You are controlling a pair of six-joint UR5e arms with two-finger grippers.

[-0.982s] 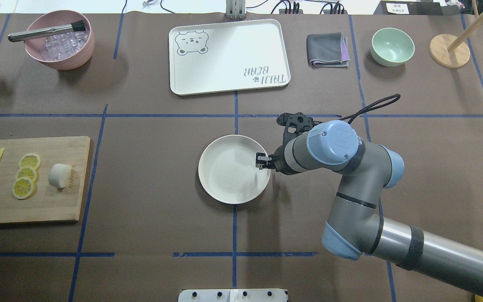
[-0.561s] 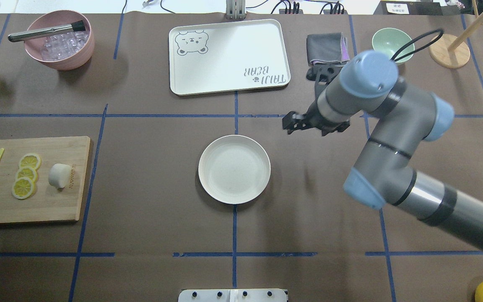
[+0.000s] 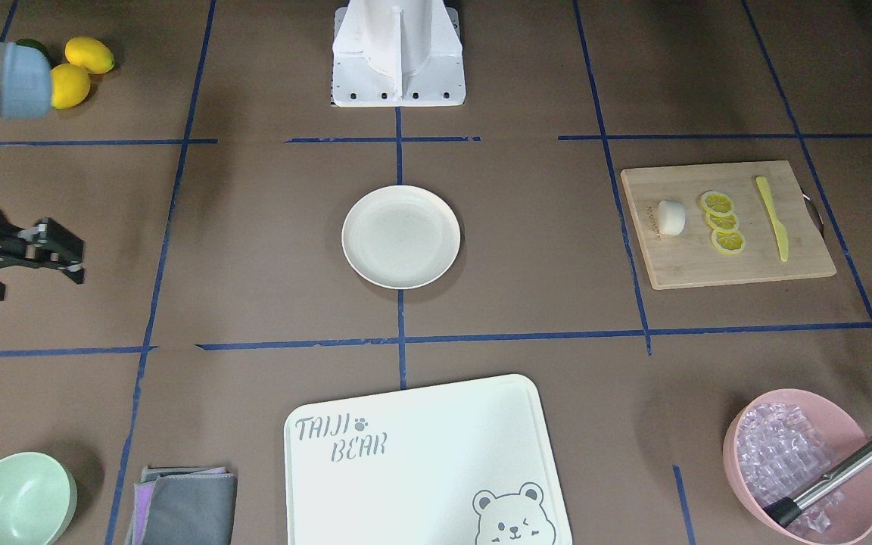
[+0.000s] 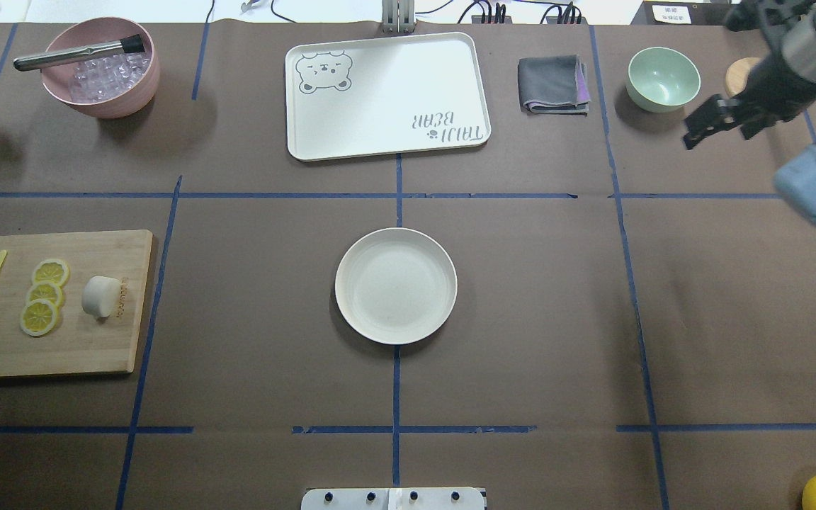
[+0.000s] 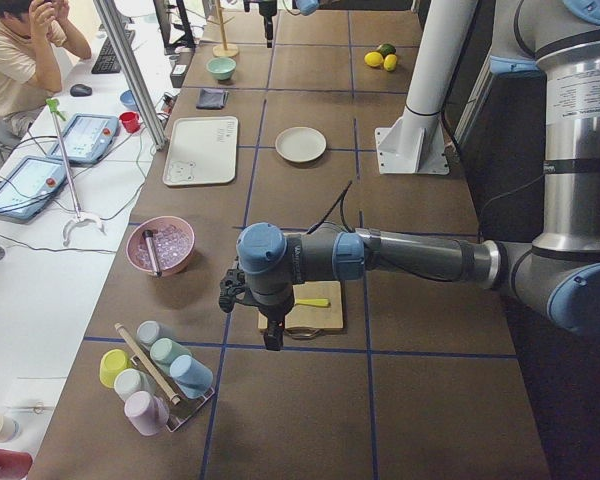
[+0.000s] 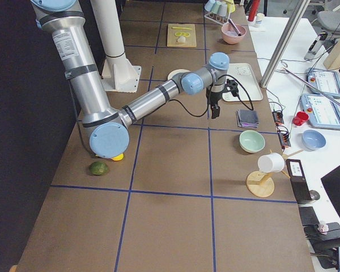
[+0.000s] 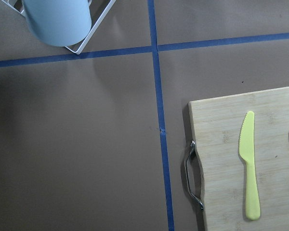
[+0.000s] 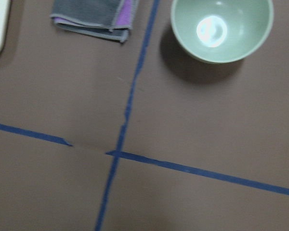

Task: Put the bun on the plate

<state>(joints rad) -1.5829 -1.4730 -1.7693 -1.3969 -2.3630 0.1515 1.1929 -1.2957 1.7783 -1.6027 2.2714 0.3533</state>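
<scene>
The bun [image 4: 100, 296] lies on the cutting board [image 4: 96, 347], well apart from the plate [image 4: 395, 287]. The right hand [image 4: 703, 126] hangs parted, gripping nothing; the left hand [image 5: 270, 335] (side view only) is empty too, but whether it is open cannot be judged.

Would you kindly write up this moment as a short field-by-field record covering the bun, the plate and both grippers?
Bun: small white stubby roll, lying on the wooden cutting board beside three yellow lemon slices
Plate: round cream-white plate at the centre of the table, nothing on it
Left arm: left gripper above the table by the board's end; open or shut cannot be told
Right arm: right gripper open, holding nothing, near the mint-green bowl
Task state: bun not yet on plate
</scene>
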